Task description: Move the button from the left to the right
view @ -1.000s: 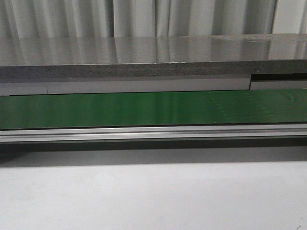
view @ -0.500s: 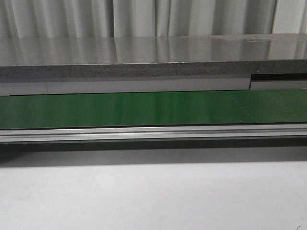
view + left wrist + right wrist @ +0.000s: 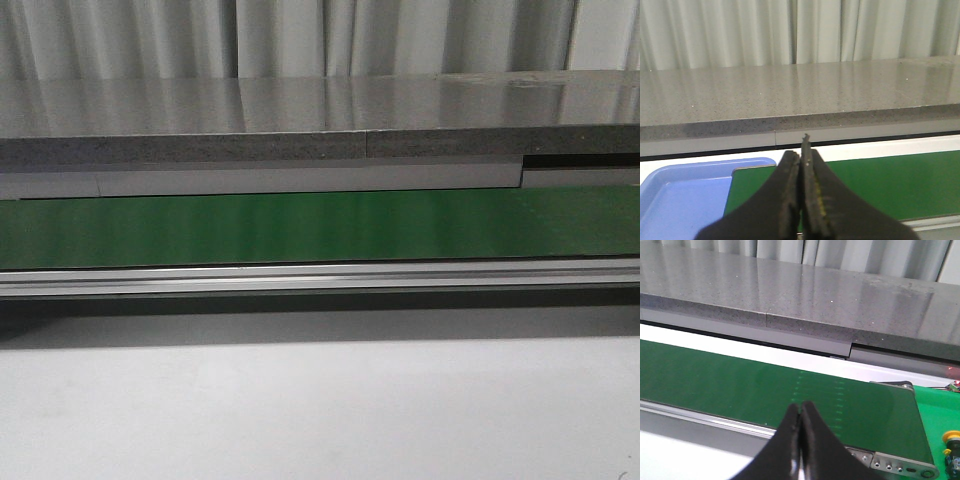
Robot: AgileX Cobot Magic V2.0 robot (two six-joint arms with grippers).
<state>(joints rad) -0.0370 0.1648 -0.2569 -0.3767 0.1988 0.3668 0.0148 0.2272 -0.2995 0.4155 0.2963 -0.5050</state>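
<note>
The button [image 3: 952, 436] shows only in the right wrist view. Its yellow cap and part of its dark body are at the picture's edge, on a green surface past the end of the green belt [image 3: 740, 385]. My right gripper [image 3: 800, 407] is shut and empty over the belt's near rail, well apart from the button. My left gripper [image 3: 801, 152] is shut and empty, above the belt's other end [image 3: 880, 180], beside a blue tray [image 3: 680, 195]. Neither gripper nor the button shows in the front view.
The green conveyor belt [image 3: 320, 228] runs across the front view with an aluminium rail [image 3: 320, 277] along its near side. A grey stone shelf [image 3: 300, 120] sits behind and above it. White table surface [image 3: 320, 410] lies in front. The blue tray holds nothing that I can see.
Faint stitched seam marks on the right part of the green belt have drifted right. My right gripper has closed. Nothing else has moved.
</note>
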